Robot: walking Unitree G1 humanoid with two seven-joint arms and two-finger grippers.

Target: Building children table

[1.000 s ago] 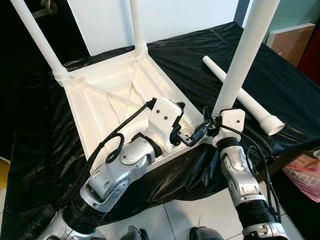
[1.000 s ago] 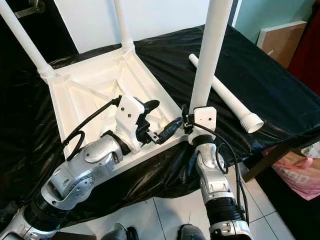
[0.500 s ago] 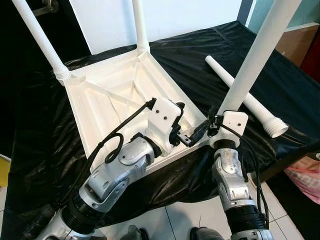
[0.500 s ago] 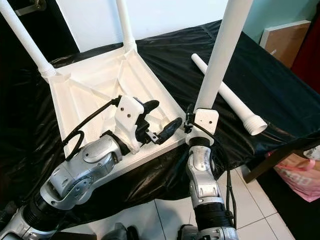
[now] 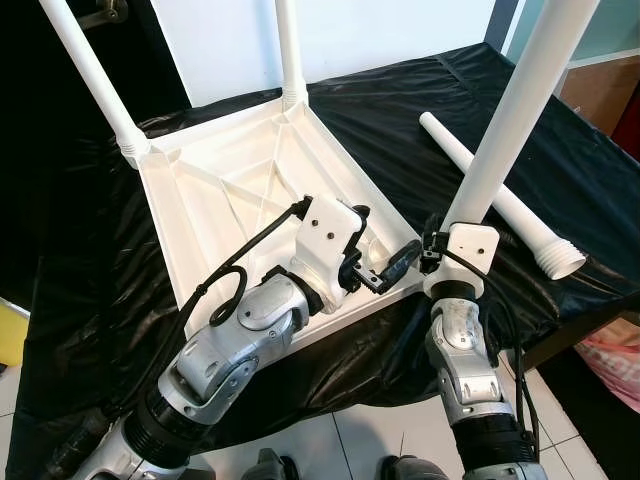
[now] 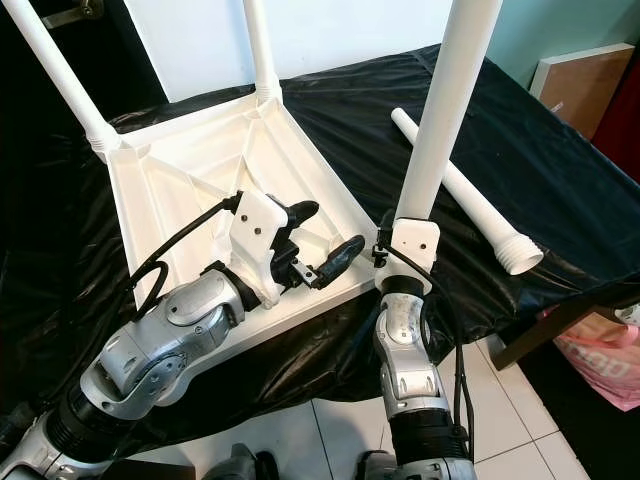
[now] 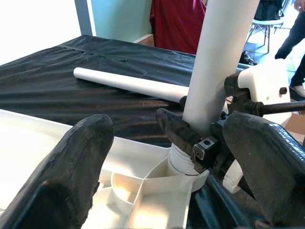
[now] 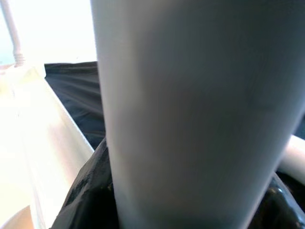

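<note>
- Right gripper [image 5: 437, 262]: jaws closed around leg [image 5: 505, 130] just above its threaded base, seated in tabletop [image 5: 215, 200] corner socket.
- Left gripper [image 5: 385, 245]: jaws spread wide, empty, over that corner.
- Spare leg [image 5: 500, 195] lies on counter [image 5: 80, 300], beyond right jaws.

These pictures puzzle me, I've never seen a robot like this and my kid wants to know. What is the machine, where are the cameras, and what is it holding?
It is a humanoid robot with two silver arms, each ending in two black fingers. The two wide pictures come from cameras in its head, looking down. The other two come from cameras on its wrists, looking along the fingers.

On a black-covered bench lies a white children's table top, upside down, with two legs already standing at its far corners. One spare leg lies loose on the cover.

The right gripper is closed around a third leg, standing it in the near corner socket. The left gripper sits open at the table top's near corner, holding nothing.
</note>
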